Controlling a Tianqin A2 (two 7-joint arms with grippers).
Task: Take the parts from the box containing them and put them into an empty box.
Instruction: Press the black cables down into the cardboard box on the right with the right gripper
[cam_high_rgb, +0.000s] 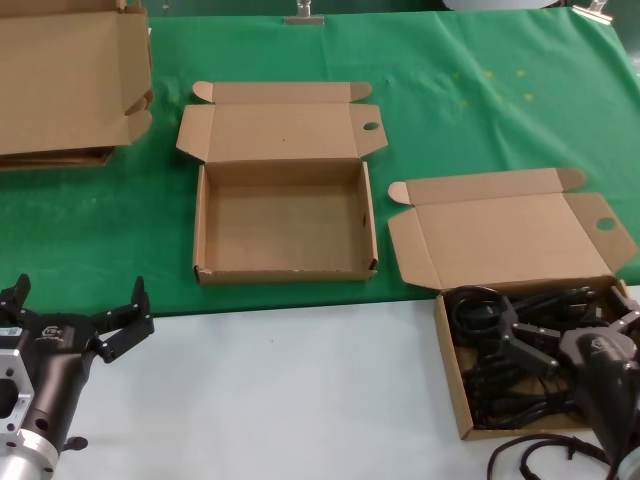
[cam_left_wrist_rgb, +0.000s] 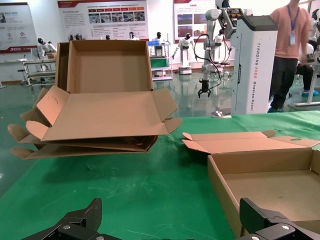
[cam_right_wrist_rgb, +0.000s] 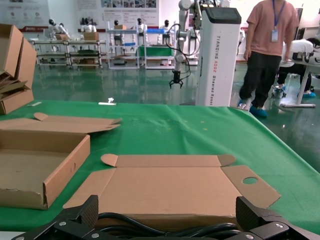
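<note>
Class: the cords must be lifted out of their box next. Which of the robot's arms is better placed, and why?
The right. Its hand hangs open directly over the cords in their box; the left hand waits open, away from both boxes.

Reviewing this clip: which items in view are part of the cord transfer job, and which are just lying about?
Part of the job:
- power cords, bundled in the right box
- full box
- empty box, lid open
- right end effector, open over the cords
- left end effector, open, waiting at front left

Lying about:
- pile of folded cardboard, far left
- green cloth
</note>
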